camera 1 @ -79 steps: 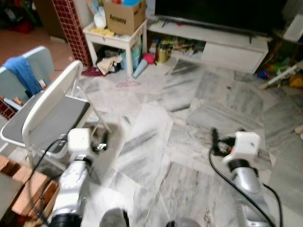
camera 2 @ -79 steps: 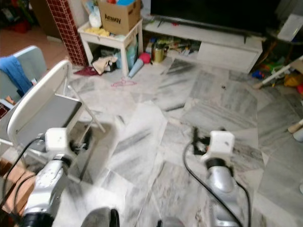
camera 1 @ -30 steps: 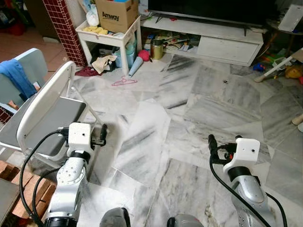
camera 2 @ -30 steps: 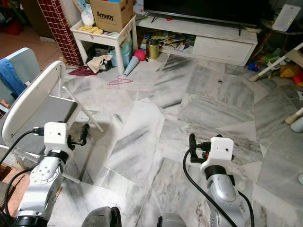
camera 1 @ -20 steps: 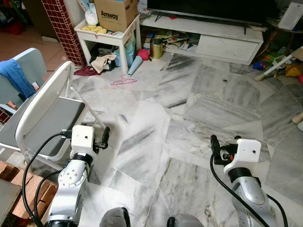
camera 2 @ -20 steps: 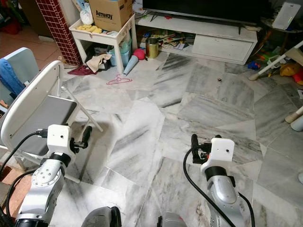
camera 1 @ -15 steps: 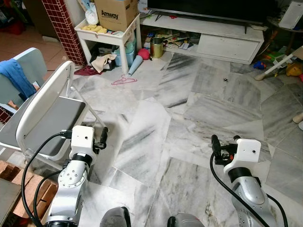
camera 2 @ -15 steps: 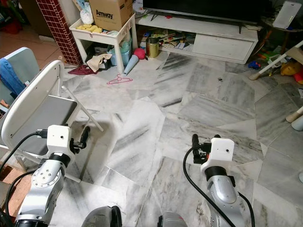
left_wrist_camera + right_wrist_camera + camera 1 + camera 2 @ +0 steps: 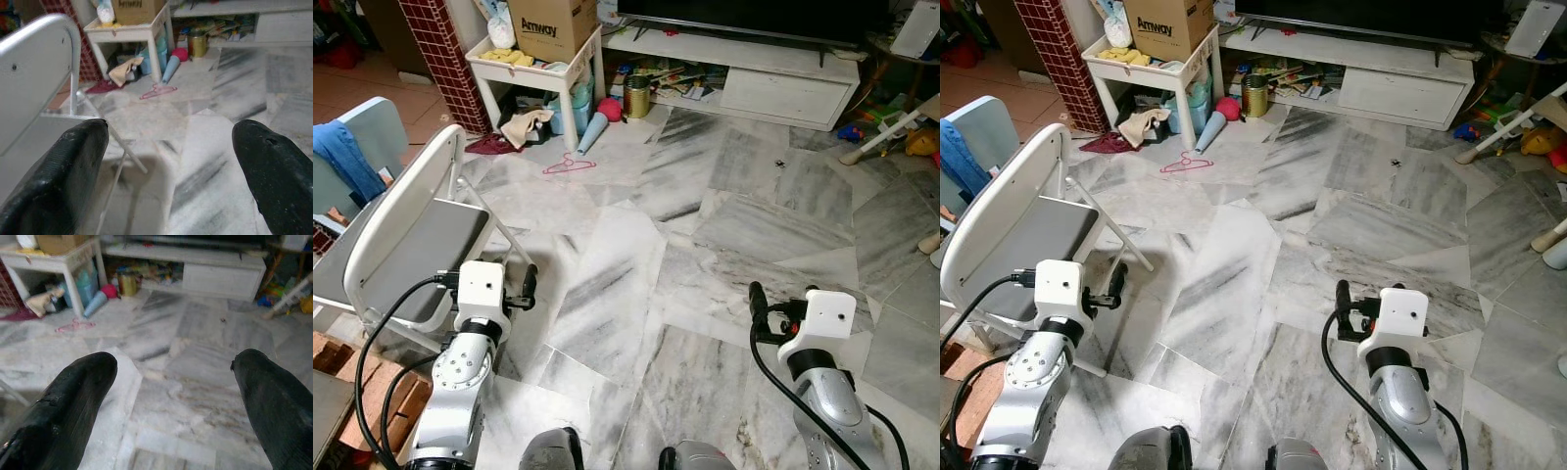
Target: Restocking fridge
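A grey-veined white marble floor (image 9: 636, 245) is seen ahead, and no fridge can be made out in these frames. The left gripper (image 9: 527, 287) is held low at about 8 o'clock, just beside the white folding chair with a grey seat (image 9: 406, 240); its two black fingers (image 9: 58, 171) are spread wide apart and nothing is held between them. The right gripper (image 9: 756, 299) is held at about 4 o'clock above bare floor, its fingers (image 9: 68, 401) likewise wide apart and empty. At 11 o'clock a small white side table (image 9: 543, 76) is seen, on which a brown cardboard box printed "Amway" (image 9: 553, 24) stands. A pink wire hanger (image 9: 568, 164) lies on the floor before it. At 12 o'clock a low white TV cabinet (image 9: 773, 83) is seen, with a gold tin can (image 9: 636, 101) at its left end.
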Tool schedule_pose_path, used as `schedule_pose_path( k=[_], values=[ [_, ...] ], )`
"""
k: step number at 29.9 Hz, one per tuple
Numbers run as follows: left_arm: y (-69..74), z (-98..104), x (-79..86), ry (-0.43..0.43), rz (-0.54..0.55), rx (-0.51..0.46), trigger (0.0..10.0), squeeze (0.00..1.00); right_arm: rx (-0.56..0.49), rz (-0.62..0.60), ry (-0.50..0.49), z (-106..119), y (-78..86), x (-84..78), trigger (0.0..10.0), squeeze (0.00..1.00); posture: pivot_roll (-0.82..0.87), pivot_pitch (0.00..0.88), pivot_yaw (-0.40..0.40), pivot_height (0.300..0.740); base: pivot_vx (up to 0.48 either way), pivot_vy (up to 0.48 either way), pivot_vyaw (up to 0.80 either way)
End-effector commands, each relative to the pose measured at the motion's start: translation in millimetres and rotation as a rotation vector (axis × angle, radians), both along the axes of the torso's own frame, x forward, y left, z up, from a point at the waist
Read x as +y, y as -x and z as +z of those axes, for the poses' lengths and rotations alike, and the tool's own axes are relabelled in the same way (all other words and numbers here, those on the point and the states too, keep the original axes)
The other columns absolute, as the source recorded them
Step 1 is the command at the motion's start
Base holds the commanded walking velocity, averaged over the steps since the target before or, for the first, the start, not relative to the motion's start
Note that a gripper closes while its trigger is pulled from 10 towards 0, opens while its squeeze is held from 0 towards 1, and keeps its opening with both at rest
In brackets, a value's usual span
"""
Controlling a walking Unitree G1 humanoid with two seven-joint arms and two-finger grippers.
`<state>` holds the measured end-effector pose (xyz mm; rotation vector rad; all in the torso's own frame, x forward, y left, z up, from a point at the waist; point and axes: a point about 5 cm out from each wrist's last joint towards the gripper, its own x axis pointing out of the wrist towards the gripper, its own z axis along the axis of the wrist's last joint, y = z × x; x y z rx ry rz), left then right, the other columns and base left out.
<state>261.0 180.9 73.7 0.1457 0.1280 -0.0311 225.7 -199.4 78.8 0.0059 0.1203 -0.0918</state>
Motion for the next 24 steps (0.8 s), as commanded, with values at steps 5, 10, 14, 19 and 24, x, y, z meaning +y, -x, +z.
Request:
schedule_pose_path(
  k=[5, 10, 14, 19, 24],
  values=[
    [-4.5, -0.6, -0.2, -0.039, -0.015, 0.030, 10.0, 0.00, 0.012, 0.014, -0.007, -1.5, -5.1, 2.3, 10.0, 0.00, -0.02, 0.112, 0.051, 0.740, 0.000, 0.441, 0.00],
    [-4.5, -2.2, -1.2, -0.038, -0.018, 0.046, 10.0, 0.00, 0.019, 0.006, 0.000, -2.5, -4.7, 1.1, 10.0, 0.00, -0.02, 0.116, 0.053, 0.740, -0.060, 0.425, 0.00],
    [-4.8, -2.8, -2.2, -0.037, -0.023, 0.047, 10.0, 0.00, 0.023, -0.012, -0.018, -3.2, -4.0, -1.6, 10.0, 0.00, -0.03, 0.120, 0.053, 0.740, -0.306, 0.375, 0.00],
    [-7.3, -1.8, -3.8, -0.042, -0.030, 0.044, 10.0, 0.00, 0.024, -0.027, 0.016, -3.0, -4.1, -6.0, 10.0, 0.00, -0.03, 0.120, 0.055, 0.740, -0.307, 0.372, 0.00],
    [-16.8, 6.0, -6.7, -0.061, -0.040, 0.008, 10.0, 0.00, 0.015, -0.036, 0.073, 1.3, -11.5, -8.4, 10.0, 0.00, -0.03, 0.123, 0.055, 0.740, -0.308, 0.371, 0.00]
  ],
)
